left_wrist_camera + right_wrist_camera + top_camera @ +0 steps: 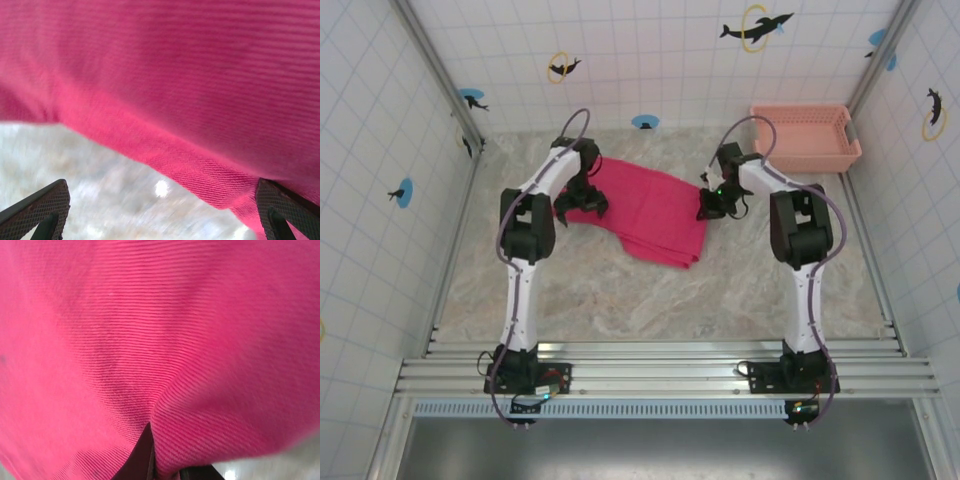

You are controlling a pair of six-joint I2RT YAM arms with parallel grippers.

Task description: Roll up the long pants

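Slack in the long pants (645,215), folded flat on the worktop (650,295) to the near left of the pink basket (805,137), is the worry. The right pincer (712,208) is pressed together on only a thin pucker at the edge facing the basket, so a pull could slip it free or drag one layer and skew the roll. At the edge away from the basket, the left pincer (582,208) stands spread wide astride the hem, gripping nothing.
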